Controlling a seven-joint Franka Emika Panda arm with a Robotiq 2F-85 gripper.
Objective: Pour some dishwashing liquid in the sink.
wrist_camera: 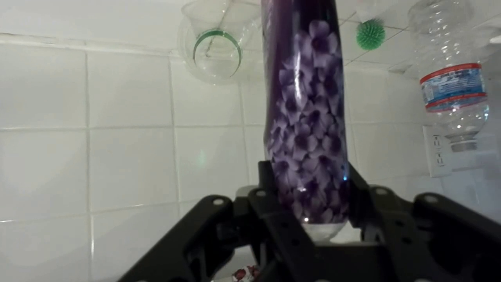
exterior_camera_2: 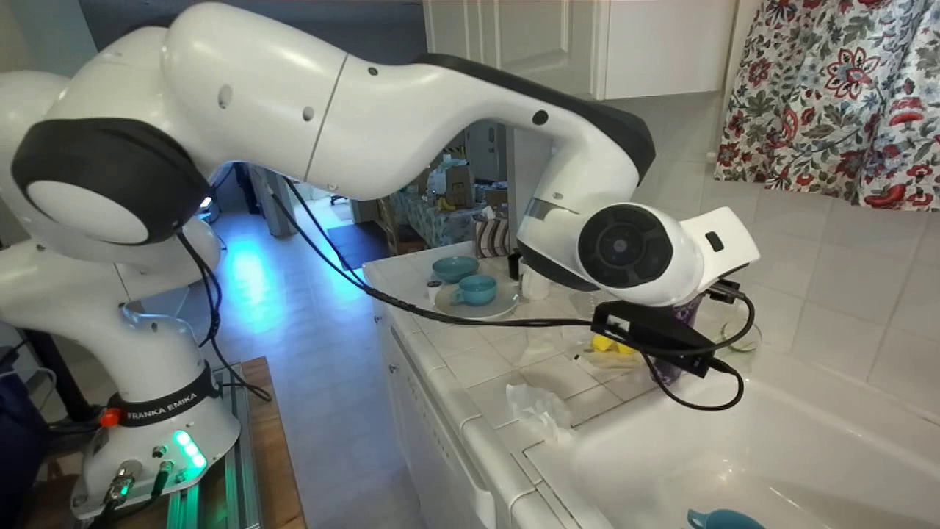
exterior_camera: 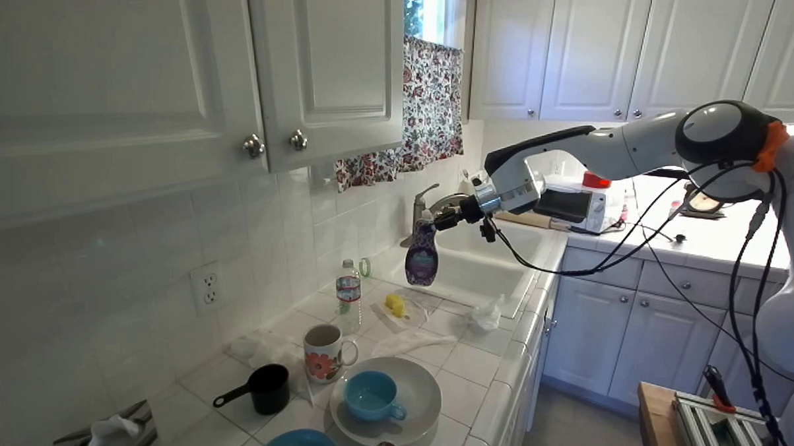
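The dishwashing liquid (exterior_camera: pixel 422 256) is a slim purple bottle with a flower pattern and a pale cap. It also shows in the wrist view (wrist_camera: pixel 309 117) and partly behind the gripper in an exterior view (exterior_camera_2: pixel 666 372). My gripper (exterior_camera: pixel 444 219) is shut on the bottle near its cap end, with one finger on each side in the wrist view (wrist_camera: pixel 309 174). The bottle hangs nearly upright, cap up, raised above the counter level. The white sink (exterior_camera: pixel 478 273) lies beside and behind it; it also shows in an exterior view (exterior_camera_2: pixel 661 455). Whether the bottle is over the basin or its rim, I cannot tell.
A chrome faucet (exterior_camera: pixel 417 209) stands behind the bottle. A water bottle (exterior_camera: pixel 349 297), yellow sponge (exterior_camera: pixel 394 305), flowered mug (exterior_camera: pixel 322 357), black cup (exterior_camera: pixel 269 389) and plate (exterior_camera: pixel 427 413) with a blue cup (exterior_camera: pixel 371 395) stand on the counter. A blue cup (exterior_camera_2: pixel 723 519) lies in the sink.
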